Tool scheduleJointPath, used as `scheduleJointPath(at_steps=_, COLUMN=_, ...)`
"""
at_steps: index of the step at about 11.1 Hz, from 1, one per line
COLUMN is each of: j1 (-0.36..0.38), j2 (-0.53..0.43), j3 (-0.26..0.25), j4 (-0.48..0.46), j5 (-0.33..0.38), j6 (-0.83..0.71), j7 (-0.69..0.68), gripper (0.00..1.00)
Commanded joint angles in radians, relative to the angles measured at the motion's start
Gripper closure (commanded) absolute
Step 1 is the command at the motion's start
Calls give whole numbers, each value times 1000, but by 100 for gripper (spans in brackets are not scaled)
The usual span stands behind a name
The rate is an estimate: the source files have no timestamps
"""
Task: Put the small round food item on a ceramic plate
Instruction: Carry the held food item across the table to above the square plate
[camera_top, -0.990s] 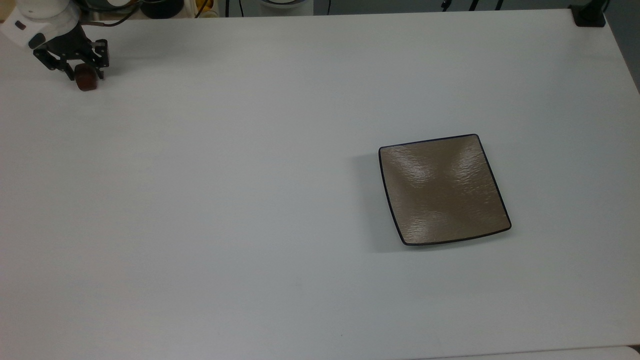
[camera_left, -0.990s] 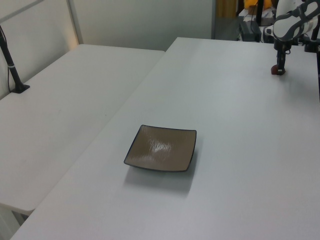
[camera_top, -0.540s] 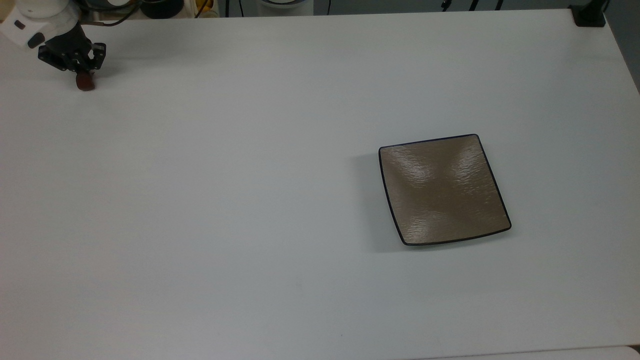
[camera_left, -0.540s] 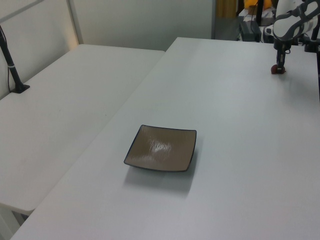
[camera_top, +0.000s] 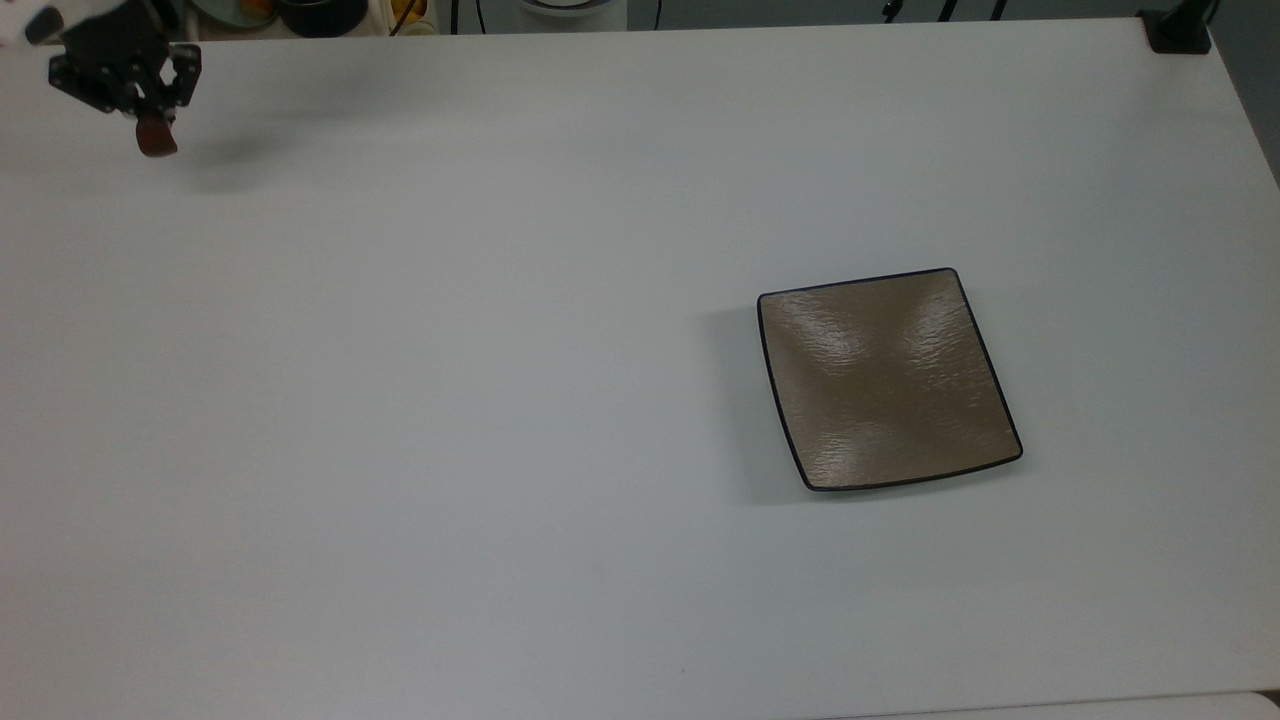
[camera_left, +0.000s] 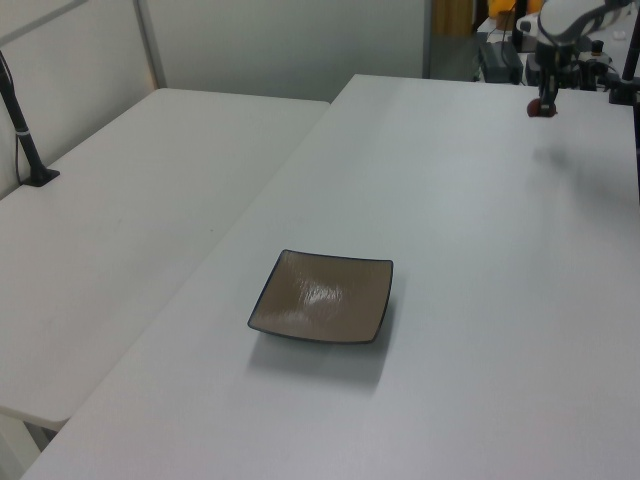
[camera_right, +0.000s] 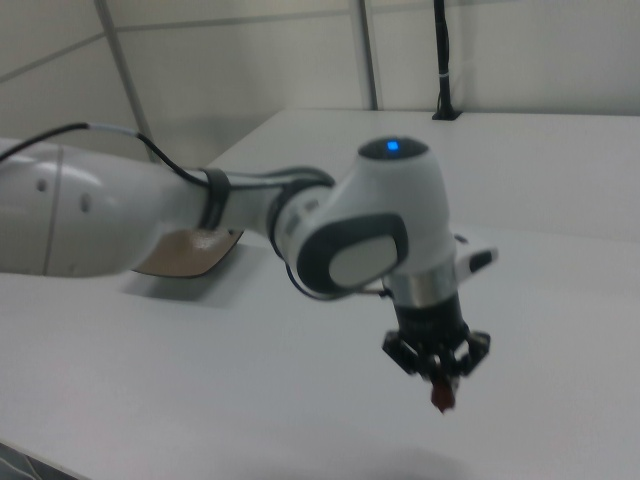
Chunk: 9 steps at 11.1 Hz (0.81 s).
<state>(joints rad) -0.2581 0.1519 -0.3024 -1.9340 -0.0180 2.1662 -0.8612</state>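
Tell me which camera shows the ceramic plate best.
The top view: the ceramic plate lies whole and unobstructed. The left view shows it whole but slanted; in the right view the arm hides most of it.

The gripper (camera_top: 153, 128) is hanging at the top view's upper left, pinching the small round food item (camera_top: 156, 134). The ceramic plate (camera_top: 886, 379) is sitting well apart on the white table (camera_top: 500, 400).

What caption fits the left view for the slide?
Pincer holds the food item above the table's far end, plate bare near the middle.
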Motion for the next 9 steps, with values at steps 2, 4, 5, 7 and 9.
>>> scheduleJointPath(at_steps=2, j1=98, j2=-124, j3=-4, j4=122, j5=-8, j6=-268, j7=16, gripper=91)
scheduleJointPath(at_steps=4, j1=154, j2=-164, j3=5, j4=160, j5=-7, j6=-339, j7=72, gripper=91)
scheduleJointPath(at_steps=5, j1=189, j2=-172, j3=17, j4=196, j5=-7, j6=-382, j7=111, gripper=90)
scheduleJointPath(at_steps=7, j1=221, j2=-170, j3=84, j4=253, j5=-7, j6=-430, j7=206, gripper=90)
scheduleJointPath(at_steps=9, j1=237, j2=-169, j3=185, j4=270, j5=-5, j6=-434, j7=327, gripper=90)
